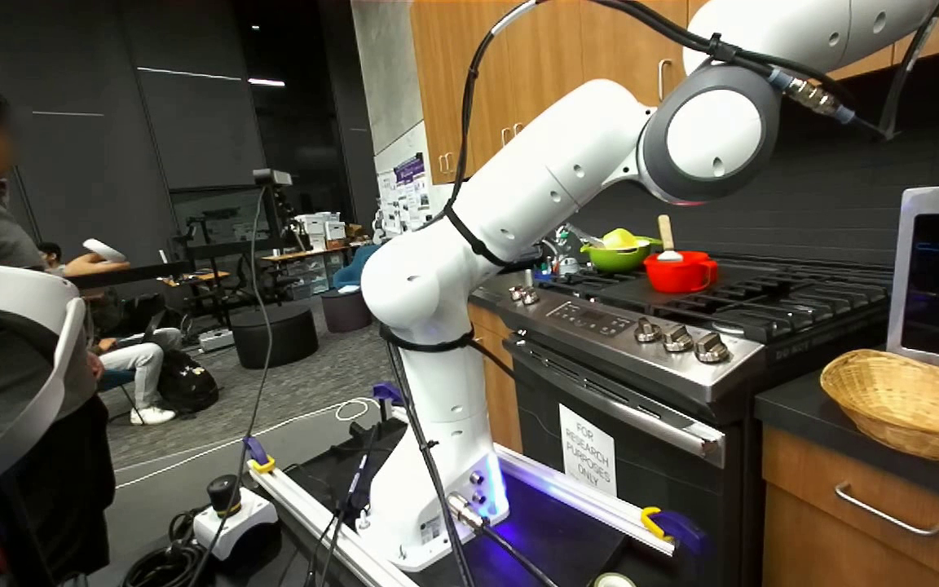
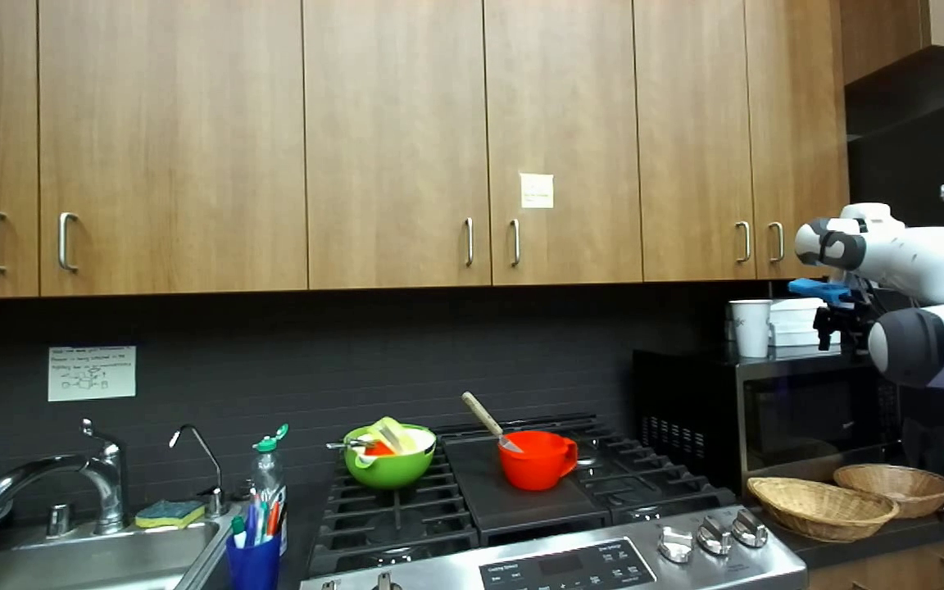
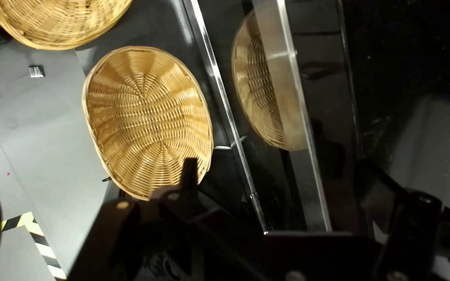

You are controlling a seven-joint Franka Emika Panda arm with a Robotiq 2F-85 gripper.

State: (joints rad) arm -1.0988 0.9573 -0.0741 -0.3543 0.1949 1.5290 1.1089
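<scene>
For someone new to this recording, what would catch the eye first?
The white arm across the middle of an exterior view, then the red pot holding a wooden-handled tool beside the green bowl on the stove. Wicker baskets lie in front of the microwave, with the empty gripper open higher up.

Closed microwave point(image 2: 812, 422), two wicker baskets point(image 3: 147, 117) in front

Basket point(image 3: 147, 117) rough woven wicker; microwave door point(image 2: 800, 418) glossy; cabinets point(image 2: 398, 147) smooth wood; stove panel point(image 1: 600, 348) shiny metal.

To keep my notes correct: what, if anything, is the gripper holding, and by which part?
Nothing is held: the gripper stands open, its jaws empty.
</scene>
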